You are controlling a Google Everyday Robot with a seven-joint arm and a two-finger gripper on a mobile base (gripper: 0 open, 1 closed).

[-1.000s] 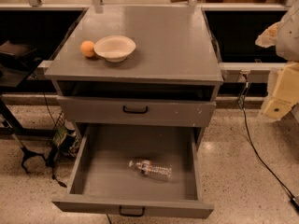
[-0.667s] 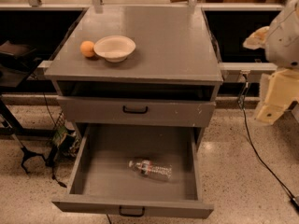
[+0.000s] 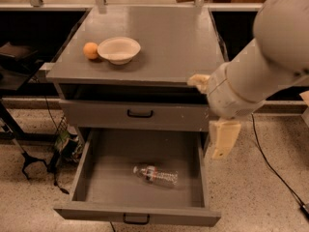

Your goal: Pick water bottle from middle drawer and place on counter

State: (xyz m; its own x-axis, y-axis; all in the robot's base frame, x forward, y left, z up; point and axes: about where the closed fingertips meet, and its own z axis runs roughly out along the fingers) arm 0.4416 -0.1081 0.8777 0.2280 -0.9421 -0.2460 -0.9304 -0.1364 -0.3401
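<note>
The water bottle [image 3: 155, 175] lies on its side on the floor of the open middle drawer [image 3: 96, 178], cap toward the left. The drawer is pulled fully out, with its black handle at the front. The counter [image 3: 169, 42] is the flat grey top of the cabinet. My arm [image 3: 270, 57] reaches in from the upper right. The gripper [image 3: 218, 124] hangs at the cabinet's right front corner, above the drawer's right wall and up and to the right of the bottle. It holds nothing that I can see.
A white bowl [image 3: 119, 49] and an orange [image 3: 90, 50] sit on the counter's left part. The upper drawer front [image 3: 140, 114] is shut. A black cable [image 3: 270, 163] runs over the speckled floor at right. Dark stands and cables are at left.
My arm has swung in from the right edge of the view toward the cabinet's right front corner and now looms large. The bottle, bowl and orange have not moved.
</note>
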